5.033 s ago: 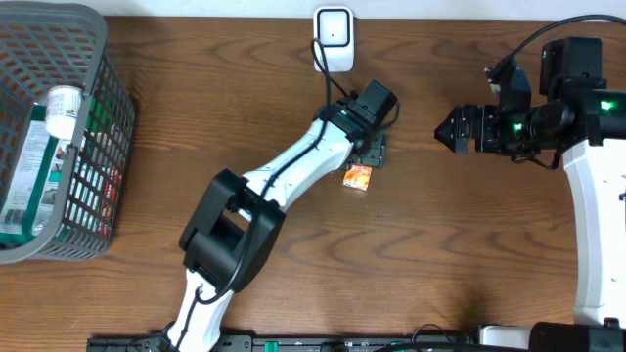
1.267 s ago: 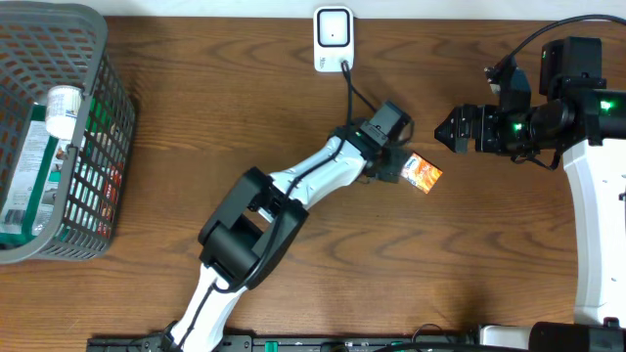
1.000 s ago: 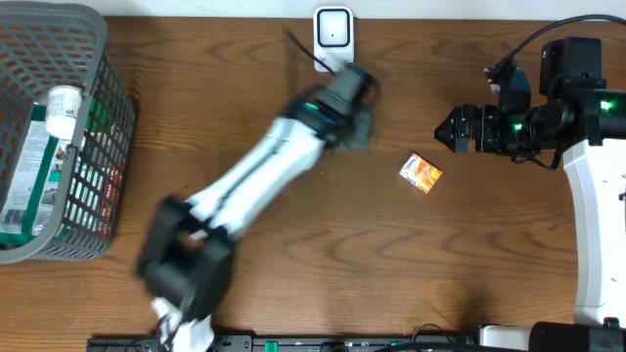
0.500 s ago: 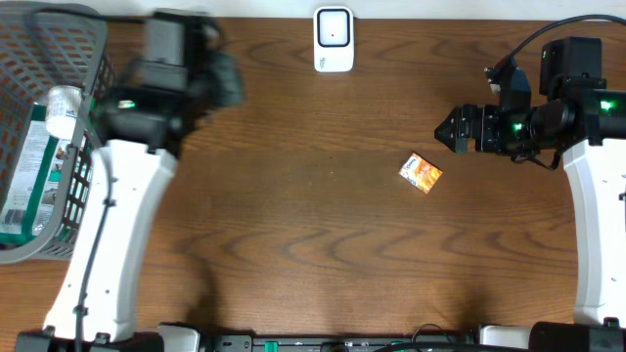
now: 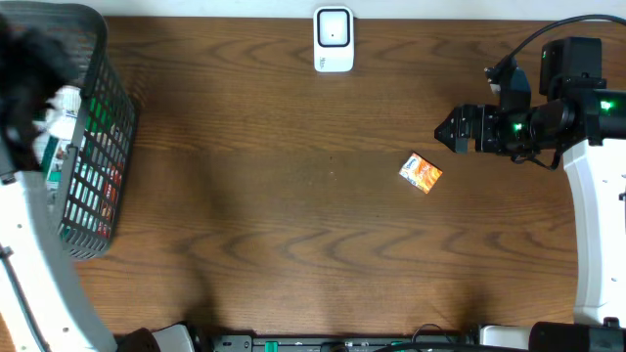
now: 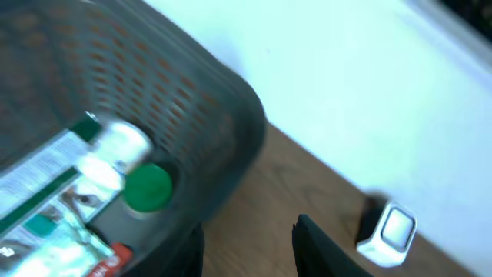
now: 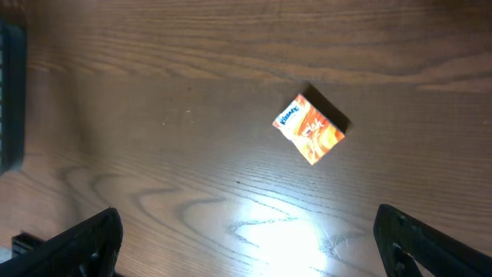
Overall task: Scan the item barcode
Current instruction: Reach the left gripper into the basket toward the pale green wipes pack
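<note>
Held the left arm at the far left edge of the overhead view, its white link rising from the bottom corner. Carried the dark wrist end high at the top left, too blurred there to read. Showed the left gripper from its own camera instead, with two dark fingers at the bottom edge, standing apart with a clear gap, partly open. Held the right arm along the right edge, white link upright, black wrist bent to the left. Pointed the right gripper to the left. Spread the right fingers wide open, one tip in each bottom corner of the right wrist view.
</note>
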### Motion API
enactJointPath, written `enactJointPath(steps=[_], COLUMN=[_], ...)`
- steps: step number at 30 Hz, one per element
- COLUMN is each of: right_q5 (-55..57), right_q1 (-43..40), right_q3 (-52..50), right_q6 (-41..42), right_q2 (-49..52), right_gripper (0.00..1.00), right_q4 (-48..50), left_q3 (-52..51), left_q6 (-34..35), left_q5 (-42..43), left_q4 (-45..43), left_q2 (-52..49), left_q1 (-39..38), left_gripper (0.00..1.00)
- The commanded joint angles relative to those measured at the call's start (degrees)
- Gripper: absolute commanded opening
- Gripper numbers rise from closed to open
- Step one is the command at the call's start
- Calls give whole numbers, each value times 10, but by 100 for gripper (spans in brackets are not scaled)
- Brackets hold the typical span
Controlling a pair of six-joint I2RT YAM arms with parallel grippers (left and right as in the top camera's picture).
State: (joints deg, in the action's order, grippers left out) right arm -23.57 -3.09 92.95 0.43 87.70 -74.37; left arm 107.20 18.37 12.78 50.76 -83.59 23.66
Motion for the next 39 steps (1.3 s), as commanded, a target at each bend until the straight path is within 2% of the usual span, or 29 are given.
enactJointPath(steps=[1,6,11,14,20,27,33,39], right_q5=[-3,-3,-2,-2,-3,-3,-3,-3], right_q1=[1,1,1,1,1,1,1,1], right_q3=[10,10,10,10,10,10,10,10], right_q6=[3,3,3,3,3,3,3,3], right_q2=[0,0,0,0,0,0,0,0], right_gripper=[99,99,99,99,99,99,99,99], right_q4=[0,0,0,0,0,0,0,0], left_q3=[91,213,216,216,214,212,206,188], left_q6=[5,18,29,28,-26,-111,-148,-154], left_q5=[15,-23,-49,-49,-49,-49,-49,-49], left_q4=[35,128,146,175,229,255,256,287], left_q2=[-24,-115,-200,-248,-319,-382,-427,-458], left_q1=[42,106,146,166,196,200,199,196], left_gripper=[38,40,57,59,65,80,82,82])
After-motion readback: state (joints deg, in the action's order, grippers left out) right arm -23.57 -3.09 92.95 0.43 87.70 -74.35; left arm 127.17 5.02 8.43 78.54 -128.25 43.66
